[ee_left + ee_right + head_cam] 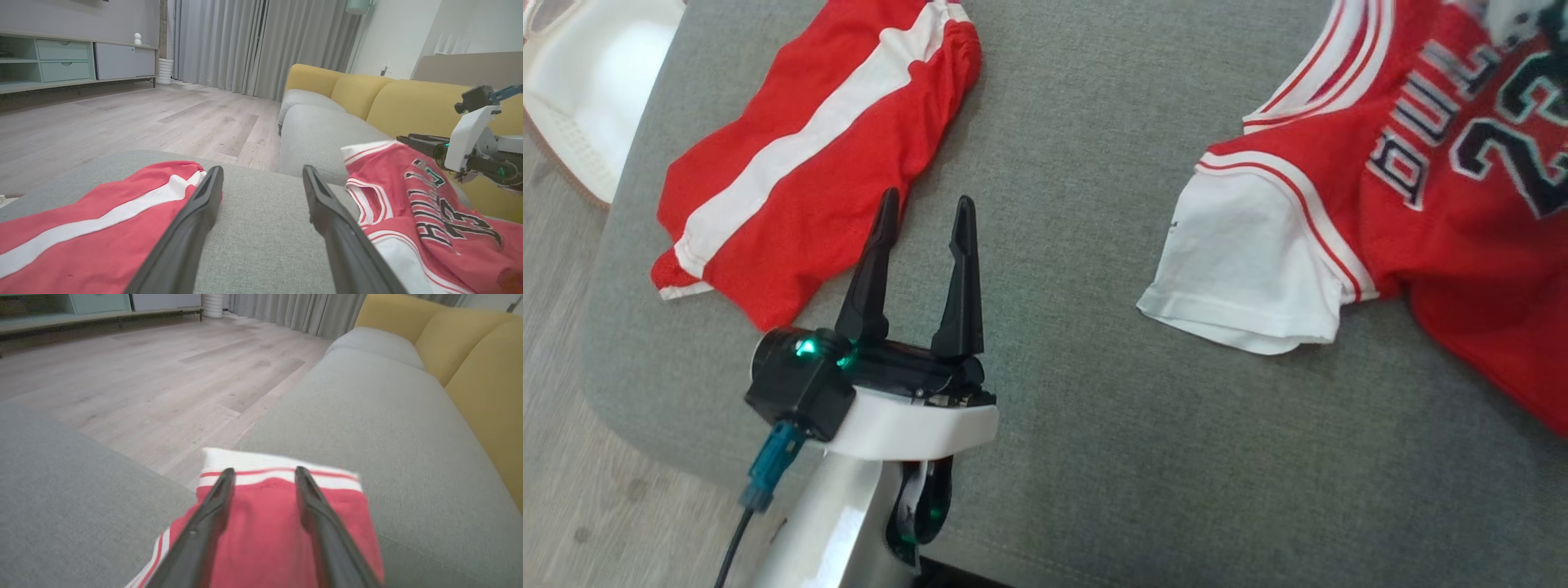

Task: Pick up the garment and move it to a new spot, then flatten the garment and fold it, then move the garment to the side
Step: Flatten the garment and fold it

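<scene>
A red jersey [1445, 245] with white sleeves and black lettering lies spread at the right of the grey cushion [1094, 425]. Red shorts [825, 163] with a white stripe lie at the cushion's far left. My left gripper [925, 200] hovers open over bare cushion just right of the shorts, nothing between its fingers. The left wrist view shows the shorts [81, 228] on its left, the jersey [429, 212] on its right, and the left gripper [262, 169] between them. My right gripper [408, 142] hangs over the jersey's far edge. Its own view shows the right gripper [265, 471] with fingers apart above the jersey's [265, 522] white-trimmed edge.
A white mesh item [588, 90] sits on the wooden floor [572, 457] beyond the cushion's left edge. Yellow sofa backs [408, 102] rise behind the grey seats. A low cabinet [61, 61] stands far across the room. Bare cushion stretches between the two garments.
</scene>
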Robot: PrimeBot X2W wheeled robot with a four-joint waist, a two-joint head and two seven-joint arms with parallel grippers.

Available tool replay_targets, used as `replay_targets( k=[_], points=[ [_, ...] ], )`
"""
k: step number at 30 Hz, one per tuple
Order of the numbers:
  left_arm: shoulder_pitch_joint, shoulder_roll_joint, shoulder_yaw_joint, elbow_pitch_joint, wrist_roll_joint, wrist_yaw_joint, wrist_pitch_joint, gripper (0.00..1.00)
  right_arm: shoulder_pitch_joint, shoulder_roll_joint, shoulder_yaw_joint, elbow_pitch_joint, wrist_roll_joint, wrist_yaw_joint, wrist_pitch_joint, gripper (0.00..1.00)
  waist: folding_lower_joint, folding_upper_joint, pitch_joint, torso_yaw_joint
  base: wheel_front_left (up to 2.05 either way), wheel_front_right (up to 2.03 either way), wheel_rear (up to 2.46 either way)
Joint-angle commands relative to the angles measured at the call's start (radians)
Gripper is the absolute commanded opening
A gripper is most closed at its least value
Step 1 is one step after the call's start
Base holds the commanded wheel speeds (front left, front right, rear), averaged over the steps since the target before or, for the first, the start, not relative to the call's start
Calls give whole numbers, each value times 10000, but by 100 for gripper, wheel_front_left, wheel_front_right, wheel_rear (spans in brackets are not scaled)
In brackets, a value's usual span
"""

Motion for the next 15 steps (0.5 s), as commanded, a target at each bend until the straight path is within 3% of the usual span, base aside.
replay_targets(
  k=[1,7,15],
  points=[
    [-191,51,336,-340,-56,71,-51,100,-132,331,225,-130,-85,-9,-80,100,-1,0,-103,-110,0,0,0],
    [-65,51,576,-268,146,44,-51,100,324,562,515,270,147,-9,-784,100,-1,0,-632,-634,0,0,0],
    [434,51,1212,-164,604,-90,-51,100,1634,1092,830,-334,1308,-9,-1826,100,-1,0,-1888,-2082,0,0,0]
  ],
)
